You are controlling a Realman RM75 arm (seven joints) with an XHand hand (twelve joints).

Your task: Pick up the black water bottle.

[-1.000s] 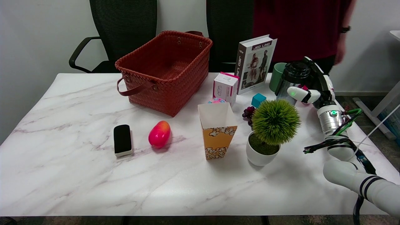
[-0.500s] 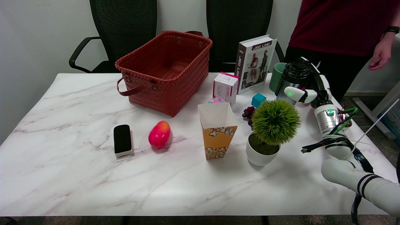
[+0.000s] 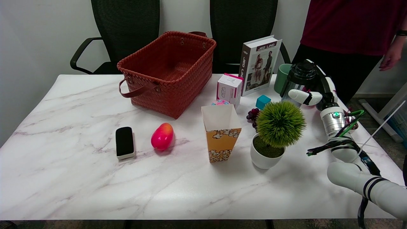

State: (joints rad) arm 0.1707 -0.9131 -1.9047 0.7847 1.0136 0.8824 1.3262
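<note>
Marble surface [image 3: 79, 178], far right corner: we see our hand [image 3: 313, 92] open beside the bottle [image 3: 297, 81], not yet raised, so lifting has not begun.

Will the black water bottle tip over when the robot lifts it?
Probably not: the right hand is open beside the tall black-lidded water bottle high up. Its clear smooth body may be slippery, and it looks rigid.

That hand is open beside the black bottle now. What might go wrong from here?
Two risks, I think. The water bottle stands crowded between the green mug and the potted plant, so lifting or swinging it could knock either. And the right hand seems set to grip from one side, so the bottle might tilt or slip.
</note>
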